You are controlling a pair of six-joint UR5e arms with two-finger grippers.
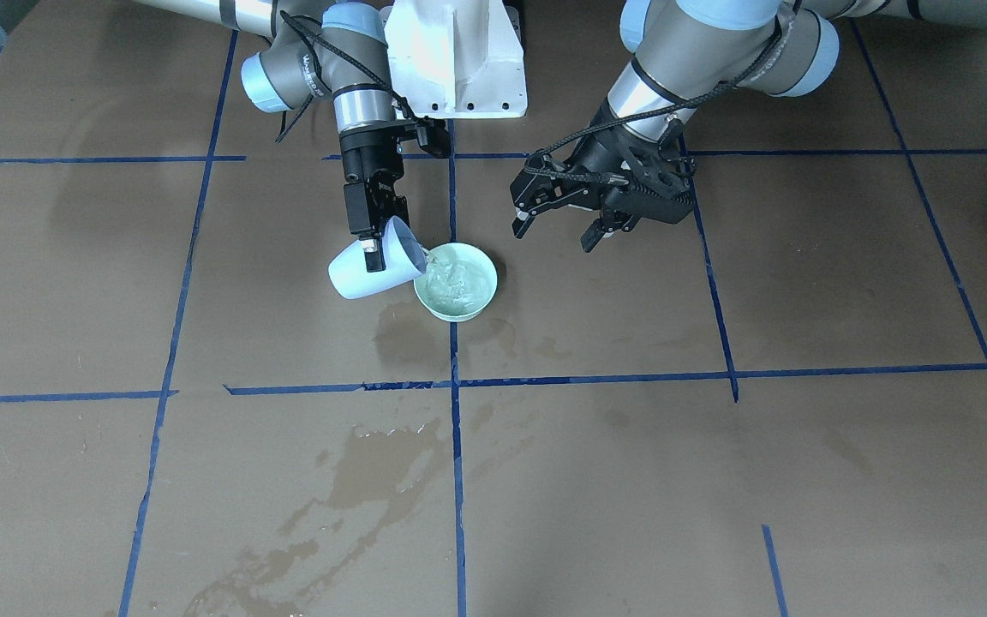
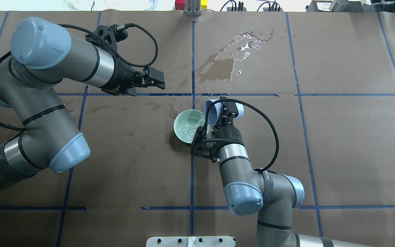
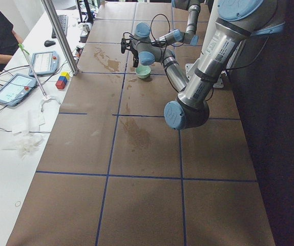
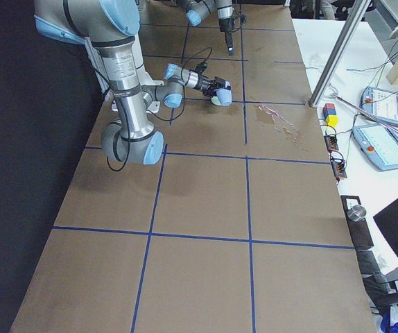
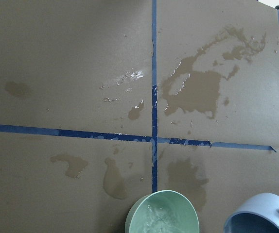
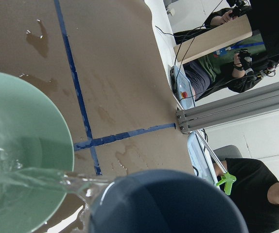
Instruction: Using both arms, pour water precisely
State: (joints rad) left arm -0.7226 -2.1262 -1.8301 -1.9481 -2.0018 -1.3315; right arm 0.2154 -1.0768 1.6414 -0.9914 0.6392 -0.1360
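Observation:
My right gripper [image 1: 371, 248] is closed around the body of a pale blue cup [image 1: 365, 272] and holds it tipped on its side over a mint green bowl [image 1: 457, 281]. Clear water [image 6: 37, 177] streams from the cup's lip into the bowl, where it ripples. The cup [image 2: 214, 113] and the bowl [image 2: 189, 130] stand at the table's middle in the overhead view. My left gripper [image 1: 556, 231] is open and empty, hovering above the board off to one side of the bowl. The left wrist view shows the bowl [image 5: 162, 213] and the cup [image 5: 258, 216] at its bottom edge.
A large wet puddle [image 2: 225, 63] lies beyond the bowl, with smaller dark stains [image 1: 403, 330] around it. Blue tape lines [image 1: 455, 386] cross the brown board. The white pedestal [image 1: 457, 56] stands behind. Operators' tablets and coloured blocks [image 3: 62, 80] lie on the side table.

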